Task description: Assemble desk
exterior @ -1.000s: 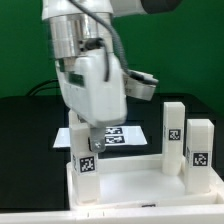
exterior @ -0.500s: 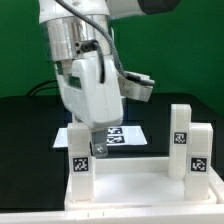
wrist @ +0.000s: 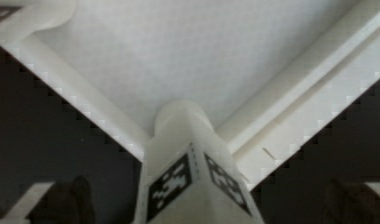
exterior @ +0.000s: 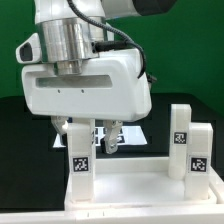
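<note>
Jaws stand wide apart around the top of the tagged desk leg at lower left, gripping nothing; the desk top lies low in frame on the black worktop.

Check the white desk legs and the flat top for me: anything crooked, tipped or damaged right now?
Nothing stands out. Three blocky white plastic tagged legs stand upright on the flat white desk top: one near the exterior view's left, two at its right. The open gripper straddles the top of the left leg, holding nothing.
</note>
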`<state>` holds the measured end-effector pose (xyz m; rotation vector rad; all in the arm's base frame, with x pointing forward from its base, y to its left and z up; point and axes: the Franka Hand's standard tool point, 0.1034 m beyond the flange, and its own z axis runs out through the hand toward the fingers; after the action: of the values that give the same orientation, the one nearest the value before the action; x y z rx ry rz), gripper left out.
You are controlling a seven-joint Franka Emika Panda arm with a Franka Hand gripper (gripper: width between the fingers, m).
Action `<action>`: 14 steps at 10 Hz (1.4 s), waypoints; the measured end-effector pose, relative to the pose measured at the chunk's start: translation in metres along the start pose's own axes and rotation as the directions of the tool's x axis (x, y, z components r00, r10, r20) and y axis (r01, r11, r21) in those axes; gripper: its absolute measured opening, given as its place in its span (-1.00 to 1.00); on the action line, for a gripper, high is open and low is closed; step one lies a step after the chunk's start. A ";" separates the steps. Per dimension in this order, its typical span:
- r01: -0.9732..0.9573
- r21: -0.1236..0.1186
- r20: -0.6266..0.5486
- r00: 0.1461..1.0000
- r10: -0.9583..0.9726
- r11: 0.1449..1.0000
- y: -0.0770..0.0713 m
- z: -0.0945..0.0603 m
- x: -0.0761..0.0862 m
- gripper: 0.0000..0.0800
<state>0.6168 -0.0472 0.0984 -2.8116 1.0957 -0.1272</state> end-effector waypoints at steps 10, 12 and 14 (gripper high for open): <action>0.365 -0.062 -0.023 0.930 -0.367 0.929 0.003 -0.002 0.008 -0.29; 0.174 -0.056 -0.050 0.983 -0.177 0.983 0.002 -0.002 0.008 -0.29; -0.179 -0.039 -0.065 0.982 0.176 0.983 -0.006 0.000 0.002 -0.29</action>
<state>0.6222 -0.0448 0.0996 -2.7485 1.3733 -0.1751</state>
